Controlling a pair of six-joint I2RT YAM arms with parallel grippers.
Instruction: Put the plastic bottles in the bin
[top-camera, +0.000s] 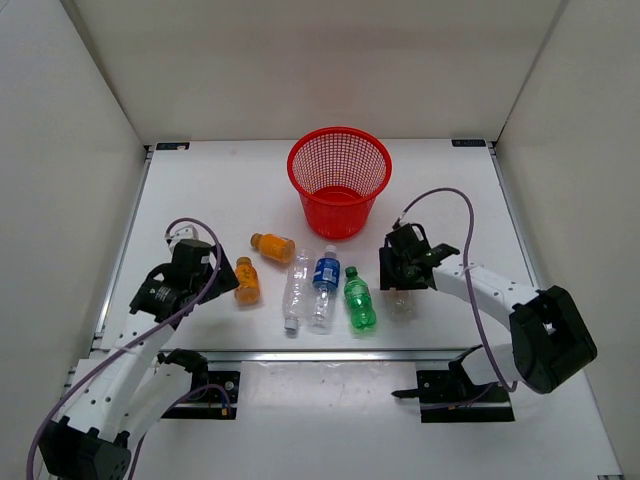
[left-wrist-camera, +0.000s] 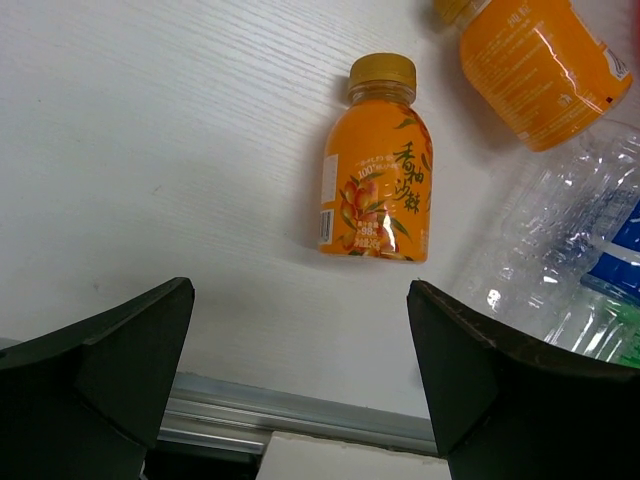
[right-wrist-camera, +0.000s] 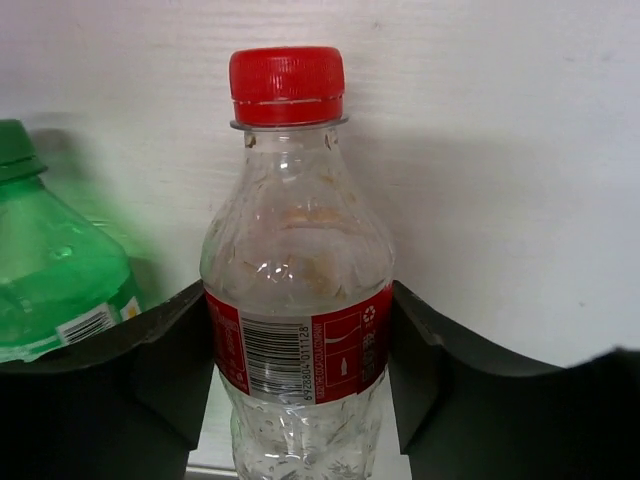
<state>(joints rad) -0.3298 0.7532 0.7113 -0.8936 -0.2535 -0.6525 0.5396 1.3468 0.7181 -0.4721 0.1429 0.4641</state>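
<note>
The red mesh bin (top-camera: 340, 180) stands at the back centre. Five bottles lie in front of it: two orange (top-camera: 272, 246) (top-camera: 246, 280), a plain clear one (top-camera: 296, 290), a blue-labelled one (top-camera: 325, 285) and a green one (top-camera: 359, 300). My right gripper (top-camera: 402, 280) (right-wrist-camera: 300, 350) is shut on the red-labelled bottle (right-wrist-camera: 298, 300), its fingers pressing both sides of the label, with the red cap (right-wrist-camera: 287, 85) pointing away. The green bottle (right-wrist-camera: 50, 270) is just to its left. My left gripper (top-camera: 203, 270) (left-wrist-camera: 300, 350) is open and empty, left of the nearer orange bottle (left-wrist-camera: 378, 170).
White walls enclose the table on three sides. A metal rail (left-wrist-camera: 300, 415) runs along the table's near edge, just below my left gripper. The second orange bottle (left-wrist-camera: 540, 50) and the plain clear bottle (left-wrist-camera: 560, 230) lie at the right of the left wrist view.
</note>
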